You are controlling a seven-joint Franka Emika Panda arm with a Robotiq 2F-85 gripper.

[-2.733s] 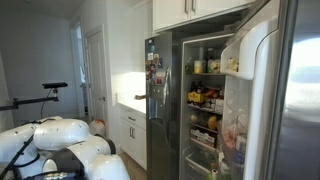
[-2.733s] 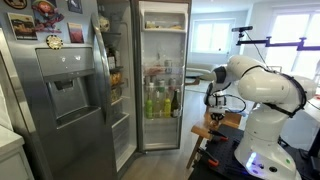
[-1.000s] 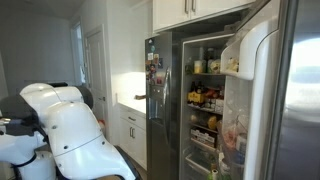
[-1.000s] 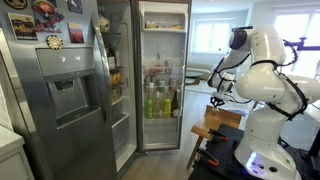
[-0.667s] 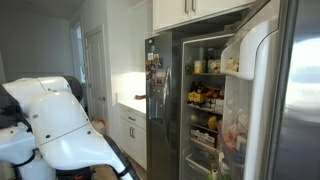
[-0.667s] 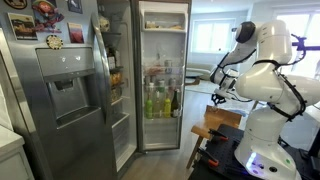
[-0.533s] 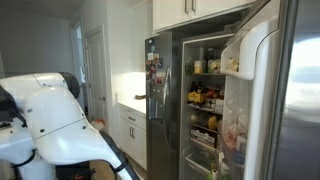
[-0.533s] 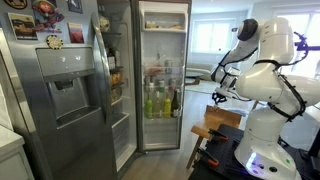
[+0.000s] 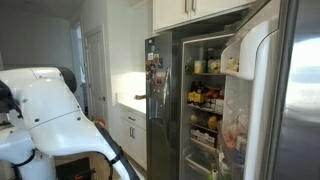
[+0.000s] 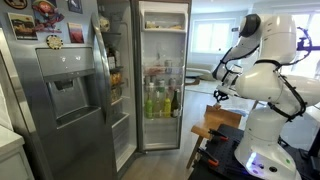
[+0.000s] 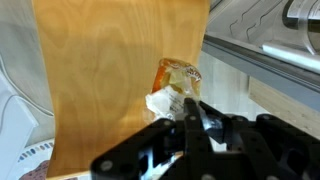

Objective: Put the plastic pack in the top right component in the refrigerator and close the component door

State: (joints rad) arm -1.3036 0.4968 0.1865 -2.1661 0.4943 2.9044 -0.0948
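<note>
In the wrist view a clear plastic pack [image 11: 177, 82] with a white label and something yellow inside lies against a wooden board [image 11: 110, 70]. My gripper [image 11: 190, 108] comes in from the bottom, its two dark fingers drawn together on the pack's near edge. In an exterior view the gripper [image 10: 219, 95] hangs just above a small wooden table [image 10: 224, 117] to the right of the open refrigerator [image 10: 161, 75]. The pack is too small to make out there. The refrigerator's top shelf [image 10: 163, 18] holds jars.
The refrigerator [image 9: 204, 95] stands open in both exterior views, with its door [image 9: 250, 85] swung wide and bottles [image 10: 160, 100] on the middle shelves. The freezer door [image 10: 68, 90] with a dispenser is shut. My white arm [image 9: 45, 110] fills the lower left of an exterior view.
My arm's upper links have swung up and round over the last seconds. The gripper has risen over the wooden table, with the pack at its fingertips.
</note>
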